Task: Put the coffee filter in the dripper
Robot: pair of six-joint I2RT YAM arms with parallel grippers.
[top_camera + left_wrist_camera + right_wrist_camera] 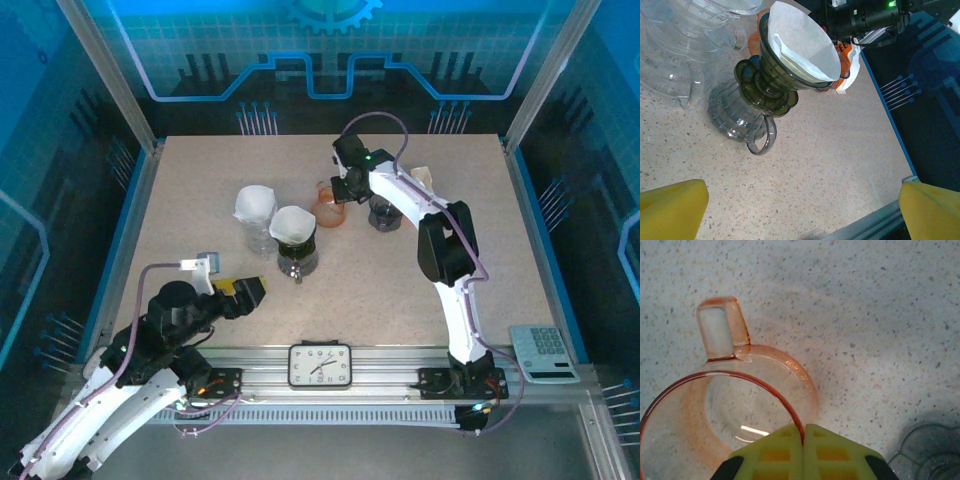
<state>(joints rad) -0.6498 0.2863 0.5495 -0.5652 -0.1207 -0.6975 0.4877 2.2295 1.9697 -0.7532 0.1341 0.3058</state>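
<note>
My right gripper [345, 190] [803, 432] is shut on the thin rim of an empty orange see-through carafe [328, 210] [722, 327] that stands on the table at the back middle, its handle pointing away. A white coffee filter [291, 224] [805, 45] sits inside a dark dripper [775, 75] on a smoky glass carafe [735, 117]. Another white filter [255, 203] tops a clear vessel [680, 50] just left of it. My left gripper [250, 292] [802, 210] is open and holds nothing, well above the table in front of the smoky carafe.
A dark glass piece [385, 213] [927, 450] stands just right of the orange carafe. White paper [423, 177] [855, 60] lies behind the right arm. A clock [320, 364] and a keypad device [545, 352] sit at the front rail.
</note>
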